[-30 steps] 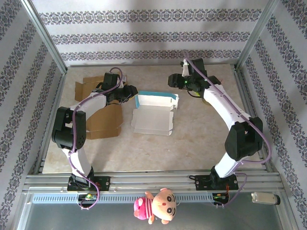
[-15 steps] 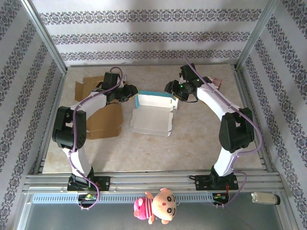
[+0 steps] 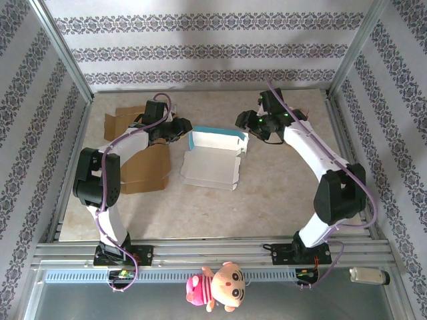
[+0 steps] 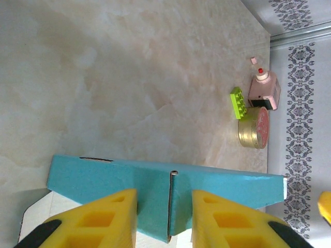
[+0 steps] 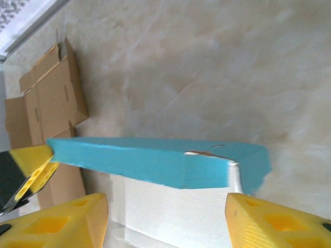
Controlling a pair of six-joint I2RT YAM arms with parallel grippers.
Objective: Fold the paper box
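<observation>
Paper box (image 3: pixel 212 160) mid-table (image 3: pixel 280 193), white inside facing up, teal wall (image 3: pixel 217 135) raised along the far edge. Sits between the two arms. Left gripper (image 3: pixel 181 128) right at the wall's left end, right gripper (image 3: pixel 241 123) just off the right end.

Over to the left wrist view: teal wall (image 4: pixel 103 181) stretching across, corner seam dead centre between the yellow fingers (image 4: pixel 103 219). Left gripper (image 4: pixel 164 200) with jaws apart, a modest gap, box corner in it. Cannot tell whether either pad presses on the card. Beyond the wall, against the far right side: green block (image 4: pixel 238 102), pink bottle (image 4: pixel 264 89) and round tin (image 4: pixel 253 126), bunched together, well apart from the box.

Right wrist view now: right gripper (image 5: pixel 165 201) with jaws spread wide, wider than the left's. Teal wall (image 5: pixel 145 157) running across above the fingertips, white inner face below it, torn-looking seam near its right corner. That corner just above the right-hand finger (image 5: pixel 274 219), no clear contact. At the wall's far end, a yellow finger of the left gripper (image 5: pixel 31 160) meeting the card. Flat brown cardboard (image 5: pixel 46 98) lying on the marble past it.

Back on top: same cardboard (image 3: pixel 143 167) under the left arm, just beside the box. Plush doll (image 3: pixel 217 287) down on the near rail.
</observation>
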